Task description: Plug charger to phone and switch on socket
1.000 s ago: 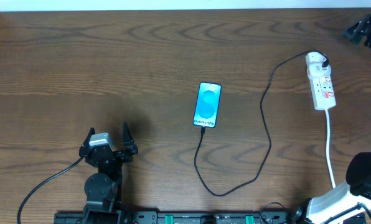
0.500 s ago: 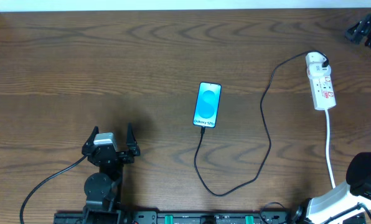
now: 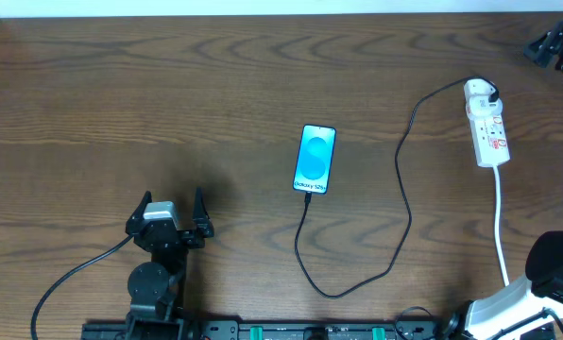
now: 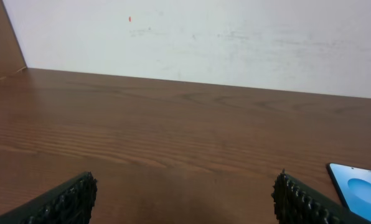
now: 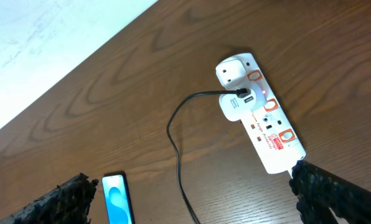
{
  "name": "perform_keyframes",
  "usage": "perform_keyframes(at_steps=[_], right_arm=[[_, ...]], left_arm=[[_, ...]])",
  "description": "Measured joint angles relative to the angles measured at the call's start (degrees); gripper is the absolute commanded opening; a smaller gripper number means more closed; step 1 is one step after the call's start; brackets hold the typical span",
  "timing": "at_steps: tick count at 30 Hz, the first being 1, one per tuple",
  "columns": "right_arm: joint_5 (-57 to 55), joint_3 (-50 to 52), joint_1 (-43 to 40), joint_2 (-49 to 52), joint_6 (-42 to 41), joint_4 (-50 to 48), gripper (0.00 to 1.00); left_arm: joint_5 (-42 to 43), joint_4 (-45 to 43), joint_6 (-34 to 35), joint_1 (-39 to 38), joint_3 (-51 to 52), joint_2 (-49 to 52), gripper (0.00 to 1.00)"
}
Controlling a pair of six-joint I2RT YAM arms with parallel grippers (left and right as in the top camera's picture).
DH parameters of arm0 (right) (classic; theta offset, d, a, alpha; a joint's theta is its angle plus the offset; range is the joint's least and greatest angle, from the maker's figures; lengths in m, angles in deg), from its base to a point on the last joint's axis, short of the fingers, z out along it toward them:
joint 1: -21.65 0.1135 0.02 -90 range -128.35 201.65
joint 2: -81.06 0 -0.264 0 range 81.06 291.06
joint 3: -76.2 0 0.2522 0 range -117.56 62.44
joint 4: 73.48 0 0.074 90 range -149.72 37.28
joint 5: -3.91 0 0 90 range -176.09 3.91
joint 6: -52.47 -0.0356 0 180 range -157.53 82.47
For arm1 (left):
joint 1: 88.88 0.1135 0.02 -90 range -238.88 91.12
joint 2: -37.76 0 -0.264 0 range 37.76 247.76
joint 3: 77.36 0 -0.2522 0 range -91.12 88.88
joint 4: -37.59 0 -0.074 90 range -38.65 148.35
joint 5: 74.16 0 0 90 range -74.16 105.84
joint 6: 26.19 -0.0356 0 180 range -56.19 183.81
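Observation:
The phone [image 3: 315, 158] lies flat mid-table with its blue screen up; it also shows in the left wrist view [image 4: 360, 190] and the right wrist view [image 5: 116, 199]. The black charger cable [image 3: 398, 179] runs from the phone's near end, loops toward the front edge, and rises to the white adapter [image 3: 490, 94] in the white socket strip [image 3: 489, 132], seen too in the right wrist view [image 5: 263, 121]. My left gripper [image 3: 172, 200] is open and empty, well above the table left of the phone [image 4: 185, 180]. My right gripper [image 5: 188, 177] is open and empty, high above the table.
The socket's white cord [image 3: 501, 222] runs toward the front right, past my right arm [image 3: 557, 264]. My right gripper hovers at the far right corner. A white wall [image 4: 204, 37] borders the table's far edge.
My left gripper has shifted slightly to the right. The phone, cable and socket have not moved.

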State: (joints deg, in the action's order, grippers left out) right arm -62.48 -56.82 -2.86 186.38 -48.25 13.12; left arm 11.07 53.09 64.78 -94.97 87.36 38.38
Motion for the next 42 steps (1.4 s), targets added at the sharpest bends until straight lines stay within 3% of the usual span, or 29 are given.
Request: perform_keyframes(at_steps=[22, 28, 34, 35, 36, 42], right_arm=[[0.0, 0.0, 0.0, 0.0, 0.0, 0.0, 0.99], [-6.1, 1.4, 0.3, -4.2, 0.0, -1.3, 0.99], [-11.6, 16.6, 4.6, -20.6, 0.0, -19.5, 0.99], [-12.2, 23.8, 5.9, -25.3, 0.1, -28.1, 0.99], [-12.4, 25.6, 6.1, -26.3, 0.0, -29.3, 0.99], [-13.4, 58.7, 11.0, -38.6, -0.1, -63.0, 0.99]], left_arm=[[0.2, 0.0, 0.0, 0.0, 0.0, 0.0, 0.90], [0.2, 0.0, 0.0, 0.0, 0.0, 0.0, 0.90], [0.2, 0.0, 0.0, 0.0, 0.0, 0.0, 0.90], [0.2, 0.0, 0.0, 0.0, 0.0, 0.0, 0.90], [0.2, 0.1, 0.0, 0.0, 0.0, 0.0, 0.90], [0.4, 0.2, -0.4, 0.0, 0.0, 0.0, 0.90]])
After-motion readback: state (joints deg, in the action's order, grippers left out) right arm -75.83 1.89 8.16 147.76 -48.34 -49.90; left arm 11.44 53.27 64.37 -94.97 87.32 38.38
